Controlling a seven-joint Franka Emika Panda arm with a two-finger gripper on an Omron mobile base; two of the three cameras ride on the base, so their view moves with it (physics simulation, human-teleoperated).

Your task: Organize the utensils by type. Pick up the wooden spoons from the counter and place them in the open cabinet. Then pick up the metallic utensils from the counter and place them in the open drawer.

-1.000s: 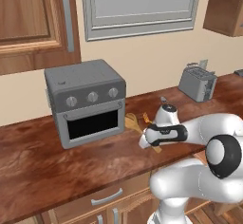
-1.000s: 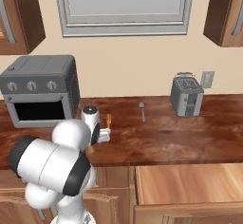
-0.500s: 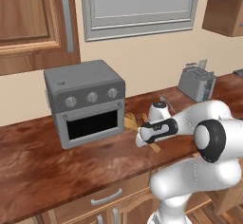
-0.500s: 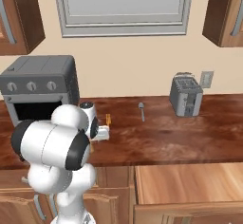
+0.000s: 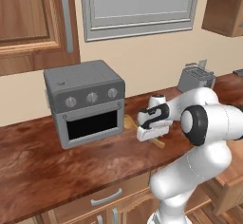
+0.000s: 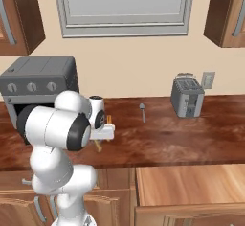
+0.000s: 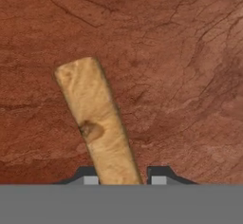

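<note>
We straddle light tan wooden spoon [image 7: 102,128] handle on dark reddish-brown glossy counter [image 7: 180,76], near grey toaster oven [image 5: 85,102]. Two-finger gripper [image 7: 121,176] jaws hug handle; firm pinch unconfirmed. We should squeeze square, then lift straight.

kitchen: toaster oven [image 5: 85,102], toaster [image 6: 187,96], wood counter [image 5: 57,166], wall cabinets [image 5: 33,23].

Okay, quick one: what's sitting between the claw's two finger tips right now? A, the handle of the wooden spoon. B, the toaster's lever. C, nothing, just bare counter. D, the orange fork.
A: in the hand view the tan wooden spoon handle runs down between the two finger tips of the claw, lying on the reddish-brown counter.
</note>
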